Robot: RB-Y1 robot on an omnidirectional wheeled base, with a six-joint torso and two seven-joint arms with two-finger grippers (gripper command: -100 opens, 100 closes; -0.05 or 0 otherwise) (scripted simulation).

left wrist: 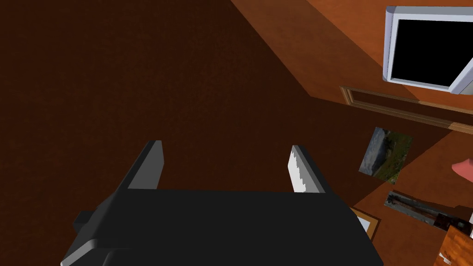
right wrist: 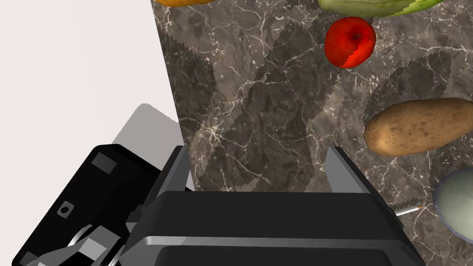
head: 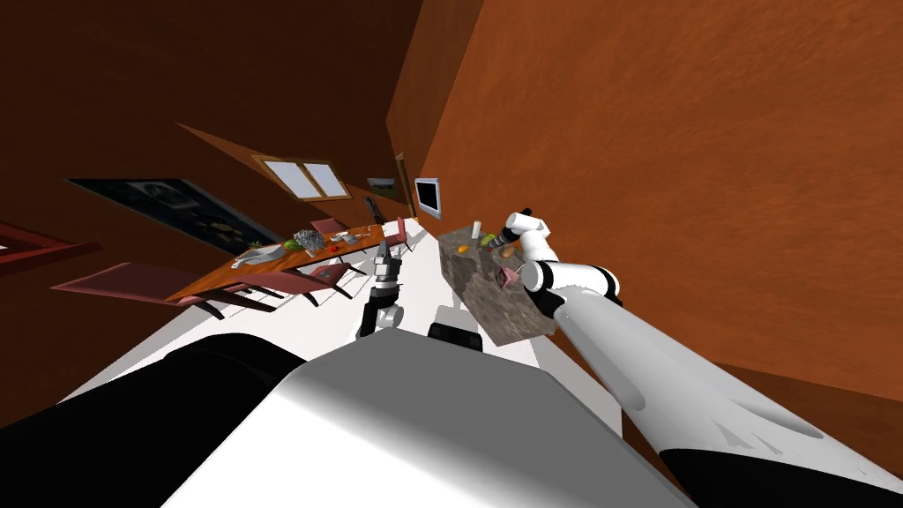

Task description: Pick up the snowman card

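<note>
Right gripper (right wrist: 258, 154) hangs over the marble counter (right wrist: 249, 83) near an apple (right wrist: 349, 41) and a potato (right wrist: 418, 125), fingers spread wide and gripping nothing, set to close on a target. We take the snowman card (head: 508, 277) to be the small pink piece on that counter beside our right wrist, not yet between the fingers. Left gripper (left wrist: 226, 148) is equally wide and empty, held clear of the counter.

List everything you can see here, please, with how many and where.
marble counter: one, grey veined, on the robot's right
apple: one, red, on the counter
potato: one, brown, on the counter near the apple
green vegetable: one, on the counter past the apple
small pink thing: one, on the counter, perhaps the card
dining table: one, wooden, on the robot's left
chairs: several, dull red, around the dining table
screen: one, black, on the wall
right gripper: open, over the counter's edge
left gripper: open, away from the counter
</note>
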